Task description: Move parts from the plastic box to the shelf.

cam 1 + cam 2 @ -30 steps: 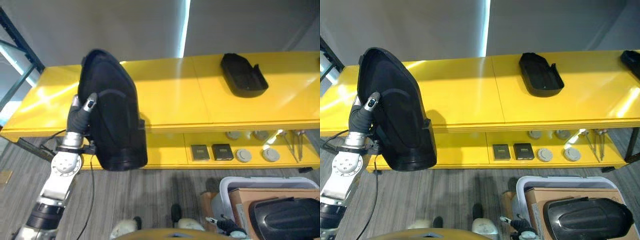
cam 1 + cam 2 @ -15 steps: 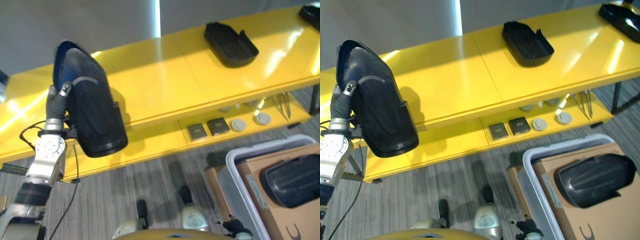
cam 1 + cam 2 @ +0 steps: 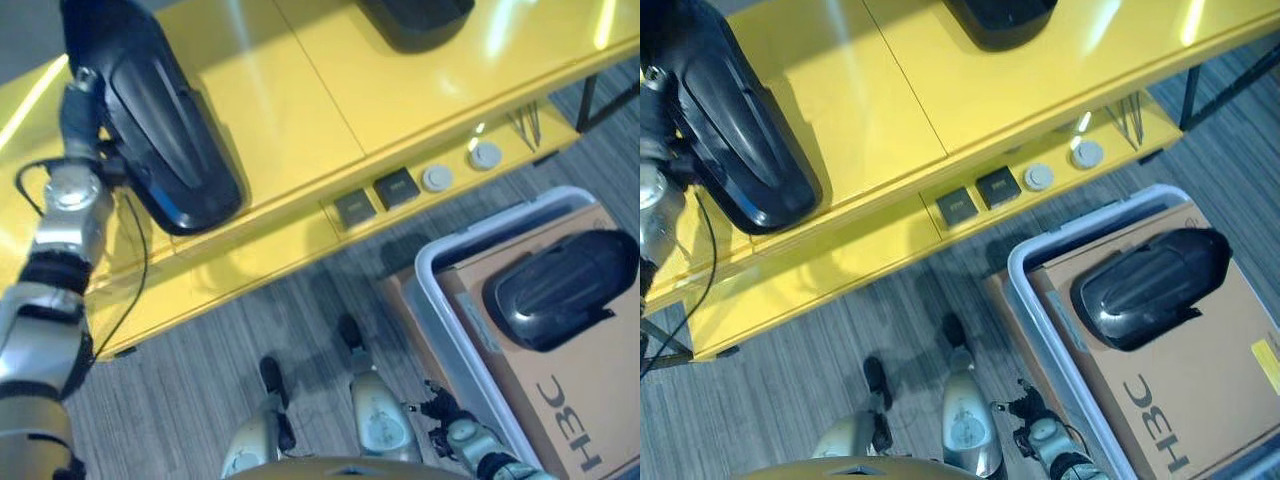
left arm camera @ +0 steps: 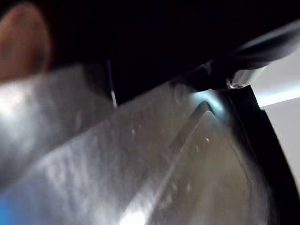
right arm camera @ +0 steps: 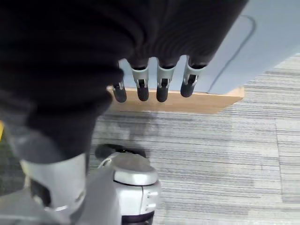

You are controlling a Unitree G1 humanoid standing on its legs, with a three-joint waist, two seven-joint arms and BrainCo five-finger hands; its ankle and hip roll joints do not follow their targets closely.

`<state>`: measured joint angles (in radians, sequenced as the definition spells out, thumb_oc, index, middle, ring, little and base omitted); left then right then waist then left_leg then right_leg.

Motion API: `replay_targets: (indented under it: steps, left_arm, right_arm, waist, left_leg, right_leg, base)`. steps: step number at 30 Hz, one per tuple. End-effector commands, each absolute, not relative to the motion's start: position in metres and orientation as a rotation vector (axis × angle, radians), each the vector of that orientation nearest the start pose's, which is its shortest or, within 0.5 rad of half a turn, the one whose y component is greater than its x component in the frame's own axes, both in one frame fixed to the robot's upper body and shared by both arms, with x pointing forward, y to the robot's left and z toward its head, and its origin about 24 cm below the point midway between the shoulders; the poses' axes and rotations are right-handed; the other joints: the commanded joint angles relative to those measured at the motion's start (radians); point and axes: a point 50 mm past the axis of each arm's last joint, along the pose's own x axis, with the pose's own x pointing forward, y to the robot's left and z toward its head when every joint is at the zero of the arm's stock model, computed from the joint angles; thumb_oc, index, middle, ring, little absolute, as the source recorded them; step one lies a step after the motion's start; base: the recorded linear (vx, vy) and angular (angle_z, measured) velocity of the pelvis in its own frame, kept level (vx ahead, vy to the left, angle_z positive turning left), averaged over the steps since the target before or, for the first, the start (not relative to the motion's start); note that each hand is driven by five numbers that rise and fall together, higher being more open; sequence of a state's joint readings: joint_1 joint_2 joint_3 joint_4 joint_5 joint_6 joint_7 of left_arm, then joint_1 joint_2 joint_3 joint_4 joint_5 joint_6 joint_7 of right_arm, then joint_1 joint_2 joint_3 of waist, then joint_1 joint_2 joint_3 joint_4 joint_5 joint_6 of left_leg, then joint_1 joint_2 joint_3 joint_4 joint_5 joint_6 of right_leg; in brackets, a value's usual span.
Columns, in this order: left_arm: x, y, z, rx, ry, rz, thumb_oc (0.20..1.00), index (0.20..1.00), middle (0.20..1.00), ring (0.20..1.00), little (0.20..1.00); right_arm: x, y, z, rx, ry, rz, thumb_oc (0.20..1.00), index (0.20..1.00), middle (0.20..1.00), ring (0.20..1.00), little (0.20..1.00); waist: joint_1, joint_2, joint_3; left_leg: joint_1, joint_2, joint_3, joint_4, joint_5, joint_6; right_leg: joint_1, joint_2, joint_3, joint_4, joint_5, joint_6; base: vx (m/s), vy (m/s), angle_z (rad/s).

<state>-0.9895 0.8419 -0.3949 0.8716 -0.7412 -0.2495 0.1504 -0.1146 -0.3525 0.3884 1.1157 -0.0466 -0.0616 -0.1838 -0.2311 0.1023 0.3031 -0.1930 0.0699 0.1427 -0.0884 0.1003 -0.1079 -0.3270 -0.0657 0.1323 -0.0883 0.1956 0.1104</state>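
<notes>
The left hand (image 3: 78, 100) gripped a black shell part (image 3: 160, 130) over the yellow shelf (image 3: 290, 90); the right hand (image 5: 154, 84) hung with fingers relaxed.

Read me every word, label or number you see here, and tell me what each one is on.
Cardboard in the plastic box: large dark print, lying sideways; a brand mark, so left unquoted.
Yellow sticker at the cardboard's edge: too small to read.
Pale label on the cardboard: blurred, unreadable.
No other text is legible.

Three black shell parts (image 3: 165, 130) — two square pads (image 3: 375, 198), two round discs (image 3: 460, 167), one plastic box (image 3: 1040, 300).
</notes>
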Motion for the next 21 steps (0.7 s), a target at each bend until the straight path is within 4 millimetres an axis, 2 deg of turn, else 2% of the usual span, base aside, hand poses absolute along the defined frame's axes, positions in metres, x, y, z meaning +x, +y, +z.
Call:
replay_targets:
  steps: [1, 6, 8, 10, 13, 16, 17, 19, 21]
  left_arm:
    - [0.363, 0.340, 0.277, 0.252, -0.388, 0.435, 0.200, 0.200, 0.200, 0.200, 0.200]
    - [0.364, 0.351, 0.286, 0.374, -0.301, 0.494, 0.200, 0.200, 0.200, 0.200, 0.200]
    - [0.365, 0.352, 0.283, 0.353, -0.291, 0.508, 0.200, 0.200, 0.200, 0.200, 0.200]
    - [0.369, 0.348, 0.278, 0.372, -0.261, 0.498, 0.200, 0.200, 0.200, 0.200, 0.200]
    - [0.379, 0.330, 0.280, 0.377, -0.274, 0.444, 0.200, 0.200, 0.200, 0.200, 0.200]
    - [0.380, 0.326, 0.281, 0.370, -0.285, 0.427, 0.200, 0.200, 0.200, 0.200, 0.200]
    - [0.381, 0.324, 0.279, 0.370, -0.281, 0.417, 0.297, 0.297, 0.297, 0.297, 0.297]
    - [0.382, 0.322, 0.278, 0.372, -0.278, 0.414, 0.379, 0.379, 0.379, 0.379, 0.379]
    - [0.383, 0.320, 0.277, 0.373, -0.272, 0.416, 0.561, 0.561, 0.561, 0.561, 0.561]
  right_arm:
    - [0.165, -0.244, -0.129, -0.722, 0.906, 0.057, 1.000, 1.000, 1.000, 1.000, 1.000]
    - [0.175, -0.240, -0.126, -0.724, 0.882, 0.059, 1.000, 1.000, 1.000, 1.000, 1.000]
    - [0.176, -0.240, -0.126, -0.719, 0.883, 0.051, 1.000, 1.000, 1.000, 1.000, 1.000]
    - [0.179, -0.235, -0.126, -0.714, 0.872, 0.059, 1.000, 1.000, 1.000, 1.000, 1.000]
    - [0.186, -0.232, -0.124, -0.695, 0.856, 0.052, 1.000, 1.000, 1.000, 1.000, 1.000]
    - [0.185, -0.232, -0.125, -0.689, 0.863, 0.046, 1.000, 1.000, 1.000, 1.000, 1.000]
    - [0.185, -0.230, -0.125, -0.682, 0.863, 0.045, 1.000, 1.000, 1.000, 1.000, 1.000]
    - [0.184, -0.230, -0.126, -0.680, 0.868, 0.047, 1.000, 1.000, 1.000, 1.000, 1.000]
    - [0.184, -0.229, -0.126, -0.677, 0.870, 0.047, 1.000, 1.000, 1.000, 1.000, 1.000]
  waist:
    - [-0.002, -0.016, -0.003]
    - [0.001, -0.012, 0.023]
    - [0.004, -0.010, 0.027]
    - [0.005, -0.007, 0.035]
    - [0.003, -0.003, 0.043]
    - [0.003, -0.001, 0.042]
    - [0.001, 0.000, 0.040]
    - [0.001, 0.001, 0.039]
    - [-0.002, 0.002, 0.038]
  left_leg:
    - [-0.001, 0.013, -0.019, 0.001, 0.003, -0.015]
    - [-0.031, 0.011, -0.023, 0.001, 0.015, -0.017]
    - [-0.041, 0.010, -0.028, 0.001, 0.016, -0.017]
    - [-0.044, 0.009, -0.031, 0.001, 0.018, -0.018]
    - [-0.048, 0.006, -0.034, 0.001, 0.017, -0.019]
    - [-0.050, 0.006, -0.034, 0.001, 0.016, -0.019]
    - [-0.049, 0.006, -0.033, 0.001, 0.015, -0.019]
    - [-0.048, 0.006, -0.031, 0.001, 0.014, -0.019]
    - [-0.046, 0.007, -0.031, 0.001, 0.012, -0.019]
  right_leg:
    - [0.030, -0.002, 0.009, 0.001, -0.062, 0.036]
    - [0.002, 0.000, 0.010, 0.001, -0.051, 0.037]
    - [-0.005, -0.001, 0.009, 0.001, -0.051, 0.038]
    - [-0.007, 0.000, 0.008, 0.001, -0.050, 0.037]
    - [-0.010, 0.000, 0.011, 0.001, -0.051, 0.035]
    - [-0.012, 0.000, 0.012, 0.001, -0.052, 0.035]
    - [-0.012, 0.001, 0.012, 0.001, -0.052, 0.035]
    - [-0.012, 0.001, 0.013, 0.001, -0.052, 0.035]
    - [-0.011, 0.001, 0.016, 0.001, -0.054, 0.035]
  base:
    - [0.01, -0.035, -0.05]
    - [0.01, -0.022, -0.03]
    - [0.02, -0.010, 0.02]
    - [0.04, -0.016, 0.04]
    - [0.00, 0.000, 0.00]
    - [0.00, 0.000, 0.00]
    - [0.00, 0.000, 0.00]
    - [0.00, 0.000, 0.00]
    - [0.00, 0.000, 0.00]
